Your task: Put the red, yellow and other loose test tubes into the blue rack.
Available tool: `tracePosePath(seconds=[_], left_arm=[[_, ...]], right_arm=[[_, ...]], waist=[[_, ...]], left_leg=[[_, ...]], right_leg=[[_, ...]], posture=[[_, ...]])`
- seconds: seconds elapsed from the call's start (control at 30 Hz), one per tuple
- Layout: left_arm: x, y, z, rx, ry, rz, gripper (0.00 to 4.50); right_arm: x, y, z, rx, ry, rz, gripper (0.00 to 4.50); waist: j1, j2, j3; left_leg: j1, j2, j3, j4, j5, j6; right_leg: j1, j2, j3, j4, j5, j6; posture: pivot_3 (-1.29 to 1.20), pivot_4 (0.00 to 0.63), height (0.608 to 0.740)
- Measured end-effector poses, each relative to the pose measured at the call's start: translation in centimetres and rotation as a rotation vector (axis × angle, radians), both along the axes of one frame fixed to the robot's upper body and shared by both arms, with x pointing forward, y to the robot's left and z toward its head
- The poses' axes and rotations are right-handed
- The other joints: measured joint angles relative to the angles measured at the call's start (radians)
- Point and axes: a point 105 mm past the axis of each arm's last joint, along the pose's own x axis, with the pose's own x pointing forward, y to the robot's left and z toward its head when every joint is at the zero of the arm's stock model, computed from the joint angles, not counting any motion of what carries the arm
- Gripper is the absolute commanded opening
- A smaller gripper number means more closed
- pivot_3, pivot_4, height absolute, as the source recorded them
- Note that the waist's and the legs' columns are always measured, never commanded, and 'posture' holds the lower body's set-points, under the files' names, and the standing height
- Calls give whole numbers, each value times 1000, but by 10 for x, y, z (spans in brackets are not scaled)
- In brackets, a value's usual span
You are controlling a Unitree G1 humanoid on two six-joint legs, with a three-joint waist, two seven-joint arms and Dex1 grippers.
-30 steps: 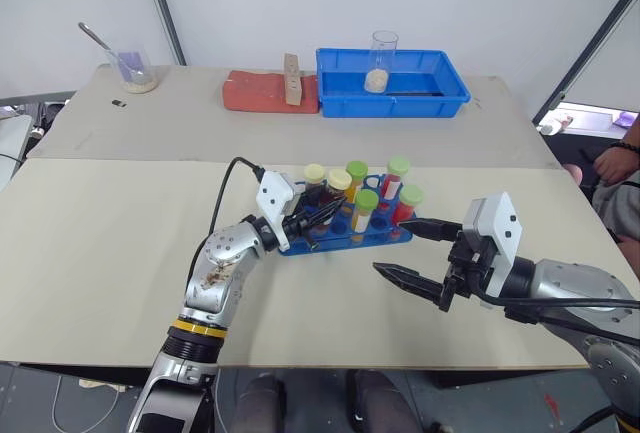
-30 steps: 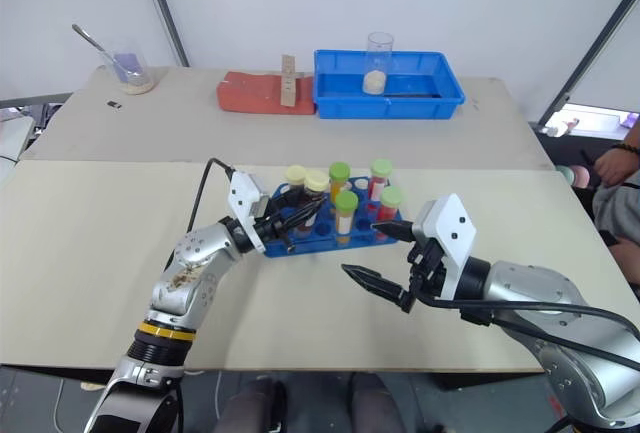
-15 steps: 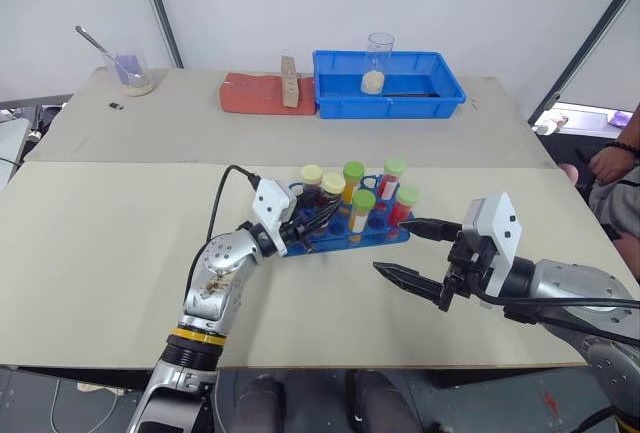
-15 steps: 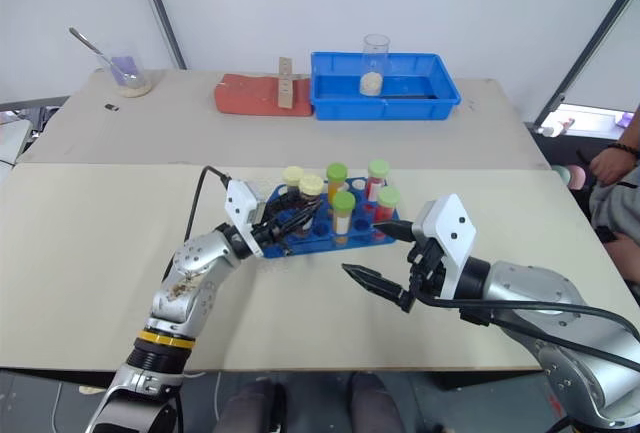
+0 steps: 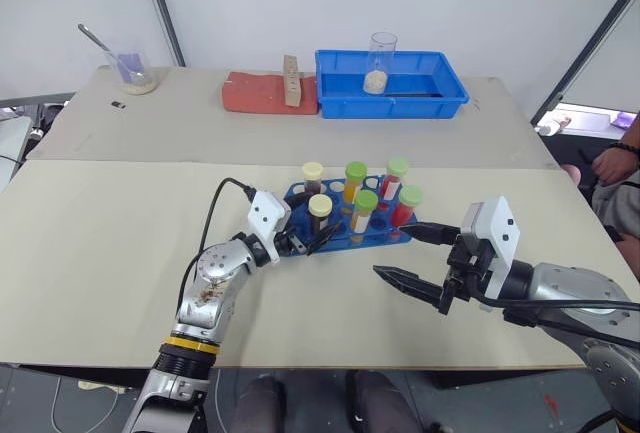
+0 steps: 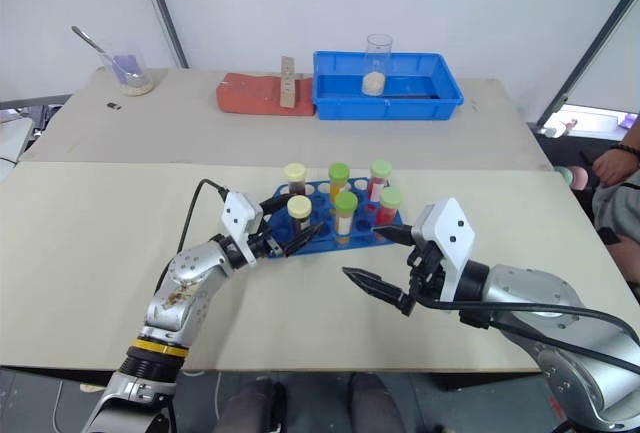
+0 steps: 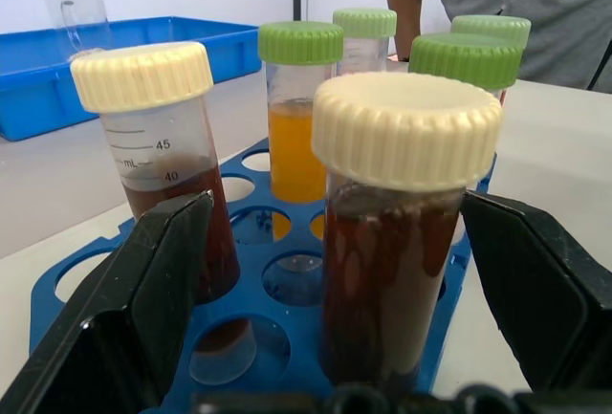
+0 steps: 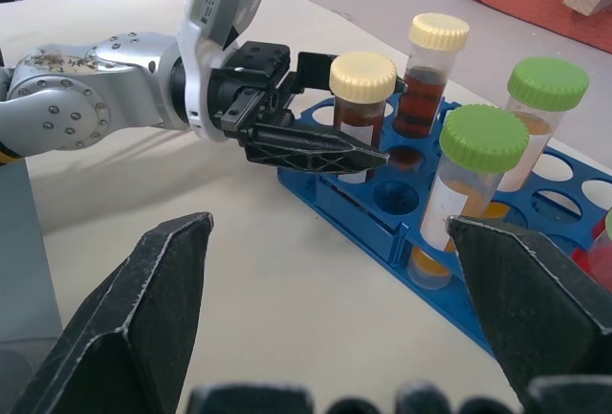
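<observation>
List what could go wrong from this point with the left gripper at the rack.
The left gripper stands open around the cream-capped brown tube seated in the blue rack. Pulling back at an angle could catch a finger on that tube and tip it. A snag might also drag the rack and jostle the green-capped tubes.

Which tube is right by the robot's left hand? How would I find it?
Look at the blue rack in the middle of the table. At its near left end, between the fingers of the open left end effector, stands a dark brown tube. Its cap is cream, not green.
</observation>
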Motion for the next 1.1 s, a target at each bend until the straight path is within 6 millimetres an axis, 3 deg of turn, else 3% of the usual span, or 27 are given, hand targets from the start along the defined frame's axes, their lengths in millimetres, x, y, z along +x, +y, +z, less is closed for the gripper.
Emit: tracePosePath(seconds=[0.17, 0.37, 0.57, 0.73, 0.93, 1.1], left_arm=[[-7, 21, 4, 85, -14, -1, 4390], [-17, 68, 3, 264, 21, 54, 4390], [-42, 121, 9, 486, 93, 24, 4390], [-49, 162, 34, 578, 81, 140, 4390], [-56, 181, 50, 561, 92, 218, 4390], [-59, 178, 61, 540, 81, 222, 4390]], right_arm=[[-1, -3, -3, -30, 13, 12, 4375], [4, -20, -6, -98, 21, 13, 4375], [7, -51, 5, -201, -14, 48, 4375], [8, -78, 22, -274, -53, 87, 4375], [16, -95, 39, -285, -82, 102, 4375], [19, -95, 46, -282, -94, 116, 4375]], waist=[[-4, 0, 0], [-3, 0, 0], [-1, 1, 0], [0, 1, 0], [0, 1, 1], [0, 1, 1]], left_leg=[[1, 1, 0, -2, 0, 0], [-1, 1, 1, -2, 0, 0], [-6, 1, 4, -4, 0, 0], [-7, 2, 5, -4, 0, 0], [-6, 2, 7, -5, 0, 0], [-6, 2, 7, -5, 0, 0]], right_leg=[[-1, 0, 0, 0, -1, -1], [-3, 0, -1, 0, -1, -1], [-12, -3, -1, -1, -1, -2], [-14, -3, -1, 0, -1, -2], [-15, -3, -1, 0, -1, -3], [-16, -3, -1, 0, -1, -3]], posture=[[0, 150, 740], [0, 150, 740], [0, 150, 740], [0, 150, 740], [0, 150, 740], [0, 150, 740]])
